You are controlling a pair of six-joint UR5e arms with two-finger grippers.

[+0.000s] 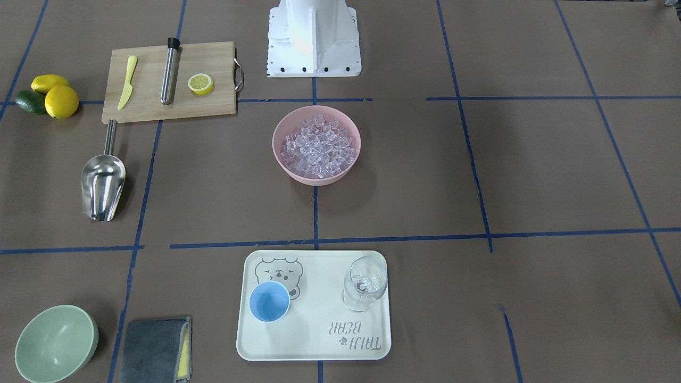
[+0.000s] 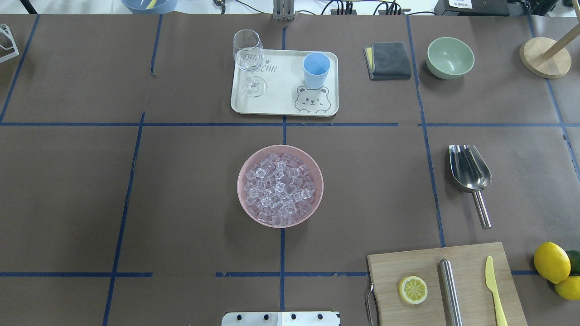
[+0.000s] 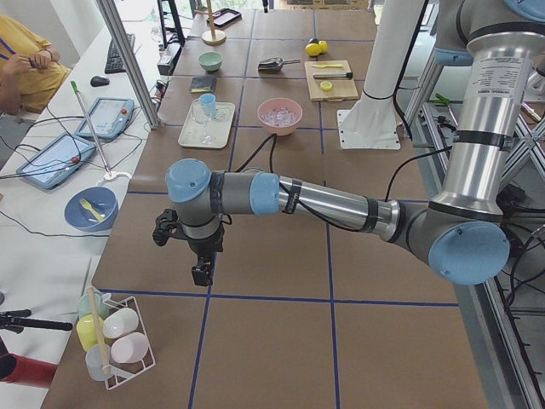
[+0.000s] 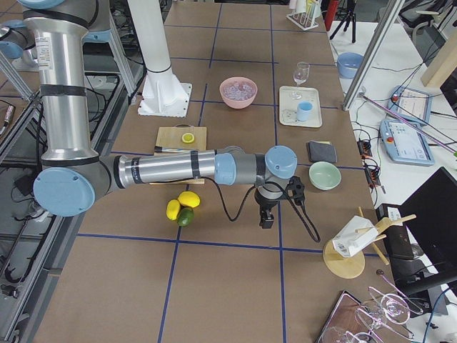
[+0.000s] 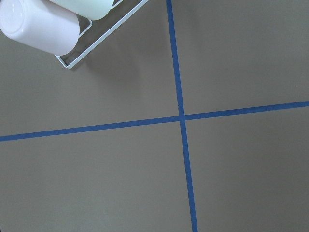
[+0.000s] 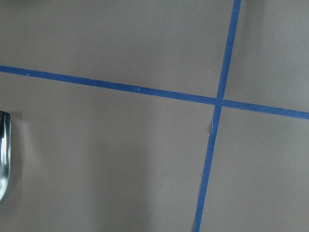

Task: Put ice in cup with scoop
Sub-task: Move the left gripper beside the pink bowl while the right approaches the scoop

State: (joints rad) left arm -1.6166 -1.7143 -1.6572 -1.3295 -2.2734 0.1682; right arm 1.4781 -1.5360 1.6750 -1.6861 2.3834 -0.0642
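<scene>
The ice (image 2: 279,188) fills a pink bowl (image 2: 239,190) at the table's middle. The light-blue cup (image 2: 316,69) stands upright and empty on a cream tray (image 2: 281,97) at the far side. The steel scoop (image 2: 470,170) lies on the table on my right, handle toward me; its edge shows in the right wrist view (image 6: 4,159). My left gripper (image 3: 202,273) hangs over bare table far to the left. My right gripper (image 4: 265,220) hangs far to the right, past the scoop. I cannot tell whether either is open or shut.
A wine glass (image 2: 248,59) shares the tray. A cutting board (image 2: 408,267) holds a lemon half (image 2: 413,290), a steel cylinder (image 2: 450,290) and a yellow knife (image 2: 495,290). Lemons (image 2: 551,262), a green bowl (image 2: 450,57), a grey cloth (image 2: 387,60) and a wooden stand (image 2: 545,56) are on the right. A cup rack (image 3: 115,341) stands far left.
</scene>
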